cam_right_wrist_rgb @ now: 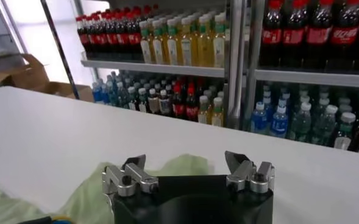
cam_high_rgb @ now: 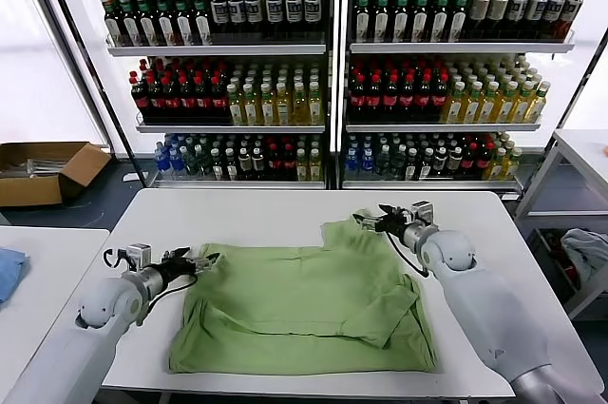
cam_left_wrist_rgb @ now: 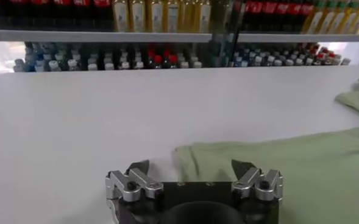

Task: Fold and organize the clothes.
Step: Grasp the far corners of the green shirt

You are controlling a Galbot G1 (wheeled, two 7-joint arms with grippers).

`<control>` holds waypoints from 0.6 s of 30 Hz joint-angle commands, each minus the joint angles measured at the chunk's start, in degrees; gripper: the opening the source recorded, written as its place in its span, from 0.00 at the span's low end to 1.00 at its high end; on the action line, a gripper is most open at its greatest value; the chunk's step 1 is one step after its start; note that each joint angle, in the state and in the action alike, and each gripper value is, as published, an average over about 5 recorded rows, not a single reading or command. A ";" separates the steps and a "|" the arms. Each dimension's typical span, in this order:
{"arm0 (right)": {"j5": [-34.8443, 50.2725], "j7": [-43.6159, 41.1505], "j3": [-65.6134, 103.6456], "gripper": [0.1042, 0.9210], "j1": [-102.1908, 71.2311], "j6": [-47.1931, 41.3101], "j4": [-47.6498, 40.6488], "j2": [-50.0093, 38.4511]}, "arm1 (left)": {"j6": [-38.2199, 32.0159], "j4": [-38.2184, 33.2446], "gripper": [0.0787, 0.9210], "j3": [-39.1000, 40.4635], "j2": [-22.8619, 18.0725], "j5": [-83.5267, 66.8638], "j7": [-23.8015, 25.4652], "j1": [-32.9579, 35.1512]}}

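Lying rumpled, soft green shirt (cam_high_rgb: 304, 304) on smooth white table (cam_high_rgb: 256, 214); shelves of bottled drinks behind. Hovering released: left pincer (cam_high_rgb: 204, 257) at sleeve edge, right pincer (cam_high_rgb: 366, 221) at far corner.

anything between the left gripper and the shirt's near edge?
Nothing: in the left wrist view the open left gripper sits right at the green shirt edge, with only bare white table around.

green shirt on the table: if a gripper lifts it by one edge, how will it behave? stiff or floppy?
Probably floppy: the green shirt lies in soft folds and wrinkles on the white table, so a lifted edge would likely drape and sag. It looks thin, so likely light. Pushed, it would probably bunch rather than slide whole.
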 commanded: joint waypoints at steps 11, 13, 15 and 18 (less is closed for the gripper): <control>-2.28 0.84 -2.57 0.65 1.84 -0.15 -4.01 1.69 | 0.09 4.65 0.83 3.82 -1.68 0.02 0.46 -3.06; -2.36 0.94 -2.37 0.59 1.28 -0.19 -3.44 1.60 | 0.37 3.33 0.76 3.53 -1.56 0.13 0.56 -1.78; -2.47 1.01 -2.17 0.52 0.76 -0.22 -2.98 1.50 | 0.61 2.08 0.70 3.24 -1.31 0.27 0.71 -0.40; -2.55 1.05 -1.86 0.41 0.19 -0.23 -2.55 1.38 | 0.84 0.23 0.59 2.63 -0.83 0.59 0.85 1.67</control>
